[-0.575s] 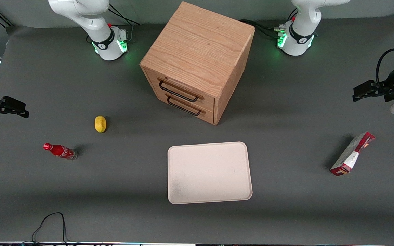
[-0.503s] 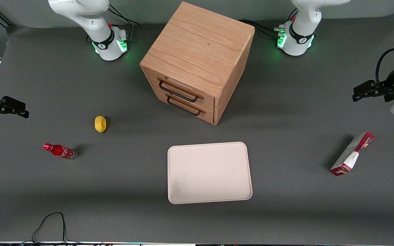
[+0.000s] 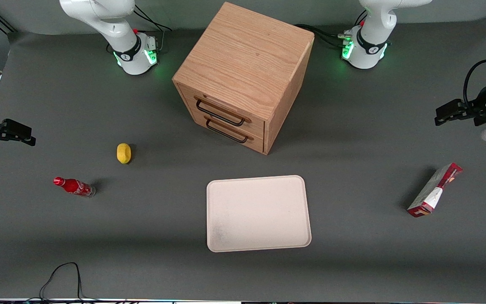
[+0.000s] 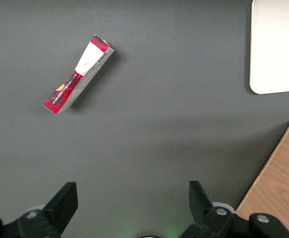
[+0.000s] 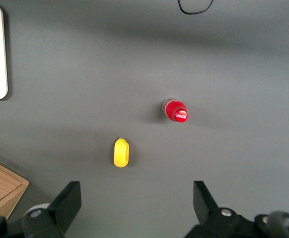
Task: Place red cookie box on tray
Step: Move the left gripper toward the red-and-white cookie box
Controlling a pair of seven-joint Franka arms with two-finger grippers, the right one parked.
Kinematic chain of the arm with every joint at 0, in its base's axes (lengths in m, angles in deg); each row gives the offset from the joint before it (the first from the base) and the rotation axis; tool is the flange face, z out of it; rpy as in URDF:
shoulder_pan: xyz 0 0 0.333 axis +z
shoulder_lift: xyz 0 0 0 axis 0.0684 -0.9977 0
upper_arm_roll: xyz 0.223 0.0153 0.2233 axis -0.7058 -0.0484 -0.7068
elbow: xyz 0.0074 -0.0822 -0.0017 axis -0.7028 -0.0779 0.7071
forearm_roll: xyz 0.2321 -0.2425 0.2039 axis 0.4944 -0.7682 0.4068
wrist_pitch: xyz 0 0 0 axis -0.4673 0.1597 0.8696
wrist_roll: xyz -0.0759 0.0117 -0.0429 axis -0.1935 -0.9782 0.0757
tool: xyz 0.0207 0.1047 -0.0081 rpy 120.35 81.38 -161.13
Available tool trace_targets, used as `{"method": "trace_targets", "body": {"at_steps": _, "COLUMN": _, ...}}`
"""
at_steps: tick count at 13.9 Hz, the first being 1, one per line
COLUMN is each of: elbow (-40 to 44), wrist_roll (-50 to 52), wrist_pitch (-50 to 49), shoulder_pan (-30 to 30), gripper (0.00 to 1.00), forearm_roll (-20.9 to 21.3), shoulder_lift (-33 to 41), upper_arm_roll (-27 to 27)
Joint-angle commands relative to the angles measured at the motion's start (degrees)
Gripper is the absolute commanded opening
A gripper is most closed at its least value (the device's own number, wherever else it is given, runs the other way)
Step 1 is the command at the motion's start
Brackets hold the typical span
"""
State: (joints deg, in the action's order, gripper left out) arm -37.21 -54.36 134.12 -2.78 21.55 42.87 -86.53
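Observation:
The red cookie box (image 3: 434,190) (image 4: 78,74), dark red with a white section, lies on the grey table toward the working arm's end. The cream-white tray (image 3: 258,213) (image 4: 277,45) rests flat in the middle of the table, nearer to the front camera than the cabinet, with nothing on it. My left gripper (image 3: 452,111) (image 4: 132,201) hangs high above the table at the working arm's end, farther from the front camera than the box and well apart from it. It is open, with only bare table between its fingers.
A wooden two-drawer cabinet (image 3: 243,76) stands mid-table, its drawers shut. A yellow lemon-like object (image 3: 123,153) and a small red soda bottle (image 3: 73,186) lie toward the parked arm's end. A black cable (image 3: 61,276) loops at the table's near edge.

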Motion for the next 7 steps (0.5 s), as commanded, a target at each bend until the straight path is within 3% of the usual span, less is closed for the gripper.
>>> {"method": "trace_targets", "body": {"at_steps": 1, "elbow": -0.05, "wrist_roll": -3.43, "wrist_pitch": 0.23, "shoulder_pan": 0.17, "gripper": 1.0, "forearm_roll": -0.21, "shoulder_lift": 0.05, "upper_arm_roll": -0.11}}
{"method": "trace_targets", "body": {"at_steps": 7, "elbow": -0.05, "wrist_roll": -20.21, "wrist_pitch": 7.34, "shoulder_pan": 6.75, "gripper": 1.0, "forearm_roll": 0.5, "shoulder_lift": -3.55, "upper_arm_roll": -0.72}}
